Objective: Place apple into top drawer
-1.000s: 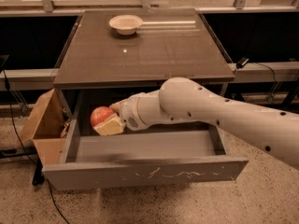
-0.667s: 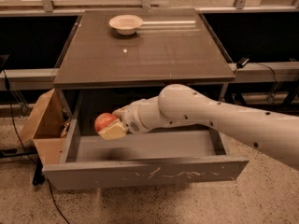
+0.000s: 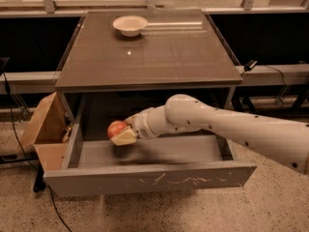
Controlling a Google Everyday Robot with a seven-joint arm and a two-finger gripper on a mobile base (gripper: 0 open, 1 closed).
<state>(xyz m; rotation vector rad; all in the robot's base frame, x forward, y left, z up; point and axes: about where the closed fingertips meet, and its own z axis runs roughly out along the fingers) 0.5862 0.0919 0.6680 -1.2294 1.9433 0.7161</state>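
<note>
The top drawer [image 3: 149,180] is pulled open below the cabinet top; its grey front panel bears pale scratch marks. My gripper [image 3: 121,132] reaches in from the right and is starting to open around the apple [image 3: 116,128], a reddish-orange fruit. The apple is inside the drawer's left half, just above the drawer floor. One pale finger [image 3: 124,137] shows under the apple; the other is hidden behind it.
A shallow cream bowl [image 3: 130,25] sits at the back of the brown cabinet top [image 3: 154,57]. A tan cardboard box [image 3: 46,129] stands open on the floor left of the drawer. My white arm [image 3: 231,127] crosses the drawer's right half.
My gripper has moved a little to the right and down into the drawer, carrying the apple with it. The drawer and bowl have not moved.
</note>
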